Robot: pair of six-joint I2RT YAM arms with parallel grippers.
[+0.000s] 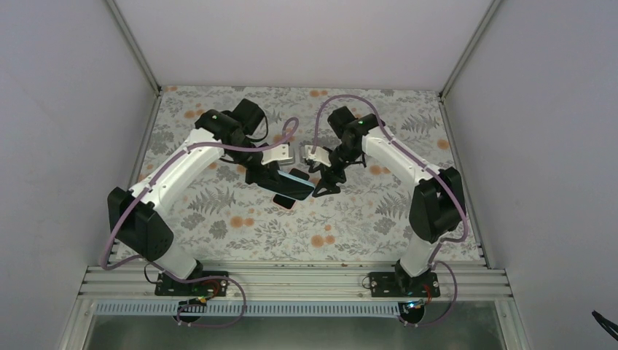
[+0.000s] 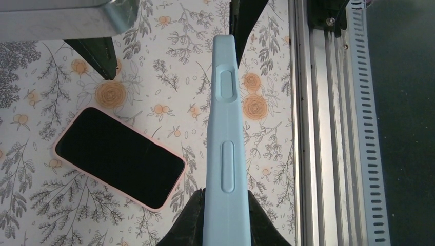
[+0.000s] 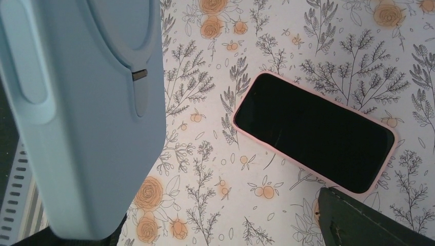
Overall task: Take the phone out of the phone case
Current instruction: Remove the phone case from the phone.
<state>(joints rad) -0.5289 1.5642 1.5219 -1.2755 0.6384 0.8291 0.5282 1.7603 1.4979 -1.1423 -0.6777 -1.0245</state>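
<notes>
From above, the left gripper (image 1: 280, 175) and the right gripper (image 1: 321, 182) are meeting over the middle of the table (image 1: 350, 226). The blue phone case (image 1: 302, 179) is hanging between them, off the cloth. Its long axis is running from the left gripper across to the right one, slanting slightly toward the near edge. A pink-rimmed phone (image 1: 285, 202) is lying flat just on the near side, partly under the case.

In the left wrist view, the phone case (image 2: 225, 128) is showing edge-on, button side toward the camera, and is pointing straight out from the left gripper (image 2: 225, 210). The fingers (image 2: 187, 225) are clamping its lower end from both sides, so this gripper is clenched on it. The right arm's dark fingers (image 2: 102, 51) are sitting at the case's other end. One is off to the left and one is tight behind the case top, so they are standing spread. The pink-rimmed phone (image 2: 119, 156) is lying screen-up on the cloth.

In the right wrist view, the back of the phone case (image 3: 87, 113) is filling the left side. One right finger (image 3: 369, 220) is showing well apart from it at the lower right, so the right gripper is looking released. The pink-rimmed phone (image 3: 315, 130) is lying below. The case's front is showing a dark screen from above, so a phone seems to be sitting in it. Since the free end is pointing at the right gripper, that arm is the better placed to work on it.
</notes>
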